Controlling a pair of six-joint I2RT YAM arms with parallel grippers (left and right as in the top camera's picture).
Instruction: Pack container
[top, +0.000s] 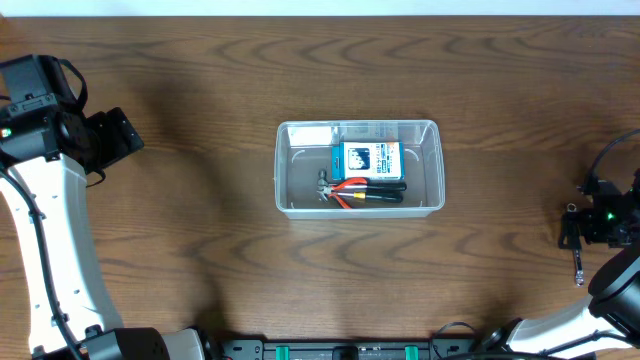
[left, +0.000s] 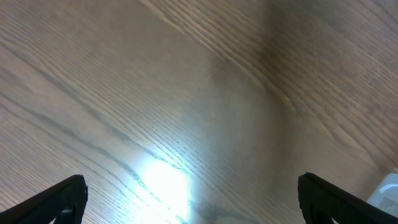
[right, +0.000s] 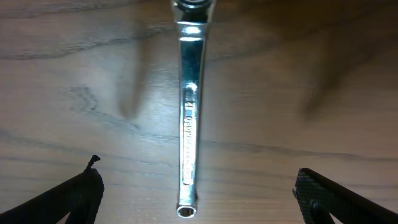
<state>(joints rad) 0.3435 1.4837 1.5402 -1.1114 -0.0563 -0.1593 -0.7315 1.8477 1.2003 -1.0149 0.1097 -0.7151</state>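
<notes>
The clear plastic container (top: 285, 170) stands at the table's middle. Inside it lie a blue-and-white box (top: 366, 160) and pliers (top: 360, 192) with red and black handles. A silver wrench (right: 188, 112) lies flat on the wood at the far right, also in the overhead view (top: 578, 266). My right gripper (right: 196, 186) is open, its fingers on either side of the wrench's near end, not touching it; overhead it is at the right edge (top: 584, 222). My left gripper (left: 193, 199) is open and empty over bare wood at the far left (top: 118, 135).
The wooden table (top: 200, 240) has its far edge along the top of the overhead view. A pale object (left: 388, 190) shows at the lower right corner of the left wrist view. A light glare (left: 161, 183) lies on the wood there.
</notes>
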